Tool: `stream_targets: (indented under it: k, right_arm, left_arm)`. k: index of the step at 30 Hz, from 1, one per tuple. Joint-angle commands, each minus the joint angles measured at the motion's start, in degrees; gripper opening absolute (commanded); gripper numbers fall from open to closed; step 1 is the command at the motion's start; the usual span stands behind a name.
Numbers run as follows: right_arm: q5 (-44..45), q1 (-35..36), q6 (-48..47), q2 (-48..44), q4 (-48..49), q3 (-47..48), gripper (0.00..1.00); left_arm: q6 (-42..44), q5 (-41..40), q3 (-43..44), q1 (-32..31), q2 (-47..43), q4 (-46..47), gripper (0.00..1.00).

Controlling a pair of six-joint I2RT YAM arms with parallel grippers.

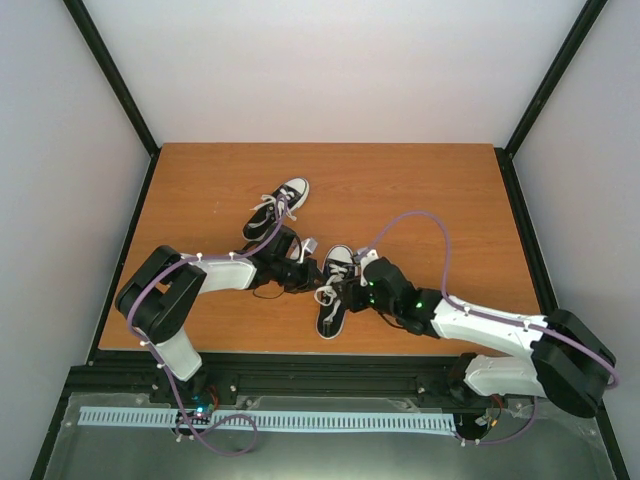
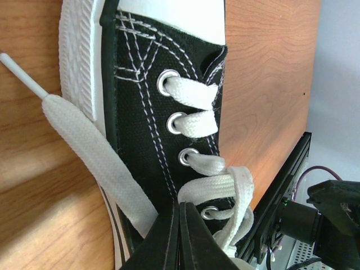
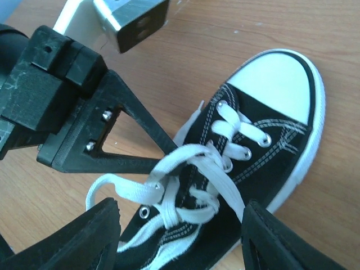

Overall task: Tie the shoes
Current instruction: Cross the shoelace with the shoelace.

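Shoes (image 1: 333,300) — a pair of small black canvas low-top sneakers with white rubber toe caps, white soles and long white laces — sit on the brown wooden worktop (image 1: 420,180), towards its middle. The near shoe (image 3: 264,140) stands upright on its sole between the two arms, toe cap pointing away from their bases. The far shoe (image 1: 278,207) lies just beyond the left arm (image 1: 215,272), toe towards the back right, its laces spilling loose over the sides.

The left jaws are pressed together with no gap. Their black tips meet a loop of flat white lace (image 3: 169,163) beside the near shoe's eyelets at the ankle end, and from the right wrist view the lace looks pinched there, drawn out sideways from the tongue. A loose lace end (image 2: 84,146) lies flat on the wood along the ribbed white sole.

The right arm (image 1: 480,325) reaches in from the right and the right jaws stand wide — two black fingers (image 3: 79,242), one on each side of the near shoe's ankle end, and as far as I can see they touch neither lace nor canvas. Over the tongue the lacing runs through metal eyelets and crosses loosely, untied.
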Motion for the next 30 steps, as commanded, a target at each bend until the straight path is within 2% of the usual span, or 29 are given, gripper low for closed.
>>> stream_targets:
  k: [1,4,6,11,17,23,27,30]
  right_arm:
    - [0.7,3.1,-5.7,3.8,-3.6,5.6,0.61]
    - [10.8,9.0,-6.9,7.3,-8.7,10.4,0.61]
    - [18.0,12.2,-6.4,9.9,-12.3,13.8,0.55]
    - [26.4,17.2,-5.2,15.3,-15.9,18.2,0.48]
    - [31.4,21.7,-2.9,20.7,-20.3,22.6,0.40]
    - [32.1,23.8,-1.7,25.5,-21.6,25.5,0.42]
    - [35.3,24.1,0.9,29.3,-25.9,28.5,0.42]
    - [38.2,24.1,5.0,31.5,-30.2,30.6,0.33]
  left_arm:
    - [0.9,0.0,1.6,0.5,-1.0,-0.8,0.01]
    - [1.0,0.0,1.6,0.5,-0.9,-0.9,0.01]
    - [0.9,0.0,1.6,0.5,-0.9,-0.9,0.01]
    - [0.8,0.0,1.7,0.5,-0.9,-0.8,0.01]
    - [0.8,0.0,1.7,0.6,-1.0,-0.7,0.01]
    - [0.7,0.0,1.7,0.5,-0.9,-0.7,0.01]
    - [0.7,0.1,1.7,0.5,-0.9,-0.7,0.01]
    - [0.7,0.1,1.7,0.5,-1.0,-0.7,0.01]
